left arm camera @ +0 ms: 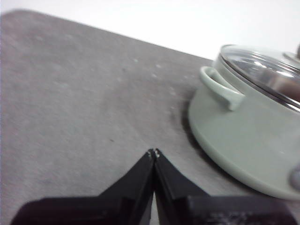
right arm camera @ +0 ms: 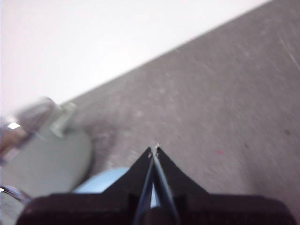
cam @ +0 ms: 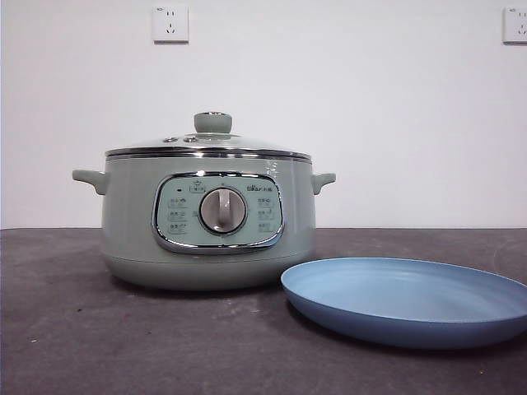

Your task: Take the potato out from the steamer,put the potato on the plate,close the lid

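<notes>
One pale green steamer stands on a dark grey desk, its control panel and silver dial facing the front edge. One glass lid with a green knob sits closed on its rim. One light-blue plate lies flat just beside the steamer, nearer the front edge and towards the right edge, with nothing on it. In the left wrist view a brownish shape shows through the lid; it may be the potato, but it is too blurred to be sure. Bare desk lies open on both sides of the steamer and in front of it. The left gripper hangs above bare desk beside one steamer handle, jaws pressed together. The right gripper hangs above the plate's edge, jaws likewise pressed together. Two wall sockets sit high on the white wall.
</notes>
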You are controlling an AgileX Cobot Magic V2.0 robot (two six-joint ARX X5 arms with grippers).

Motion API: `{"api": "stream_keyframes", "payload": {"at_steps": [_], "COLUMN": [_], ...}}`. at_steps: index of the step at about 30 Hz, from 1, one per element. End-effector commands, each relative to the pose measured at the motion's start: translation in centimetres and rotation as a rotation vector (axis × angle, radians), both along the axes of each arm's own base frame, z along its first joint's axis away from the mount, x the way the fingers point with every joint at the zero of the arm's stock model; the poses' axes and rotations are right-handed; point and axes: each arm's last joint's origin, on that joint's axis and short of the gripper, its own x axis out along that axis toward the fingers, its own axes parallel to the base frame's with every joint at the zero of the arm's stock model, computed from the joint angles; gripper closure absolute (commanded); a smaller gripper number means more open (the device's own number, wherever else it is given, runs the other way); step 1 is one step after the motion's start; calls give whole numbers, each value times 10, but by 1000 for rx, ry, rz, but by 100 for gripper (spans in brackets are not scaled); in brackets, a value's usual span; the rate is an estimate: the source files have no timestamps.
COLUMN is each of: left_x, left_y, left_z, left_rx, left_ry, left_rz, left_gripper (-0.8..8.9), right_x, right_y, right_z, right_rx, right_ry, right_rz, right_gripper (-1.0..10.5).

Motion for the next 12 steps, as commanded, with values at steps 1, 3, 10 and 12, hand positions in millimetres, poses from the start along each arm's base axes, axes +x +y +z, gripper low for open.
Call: {"api": "stream_keyframes", "payload": {"at_steps": [1,3,10,12], "left_x": [-4,-8,-10,-7], "left_y": [-1,-1,-5,-5], "left_z": [18,32,76,89], "left_rx": [-22,-22,-17,17], "left_ry": [-30,-32,-20,11], "left_rz": [-13,-17,-132,-184], "left_gripper": [822,822,822,822], "right_x": [-1,0,11,16], "right_y": [0,1,4,5], "right_z": [15,27,72,86], "right_rx": [22,18,-31,-55], "right_ry": [-2,9,82,118], "right_rz": [6,27,166,229], "right_gripper": [959,959,959,959]}}
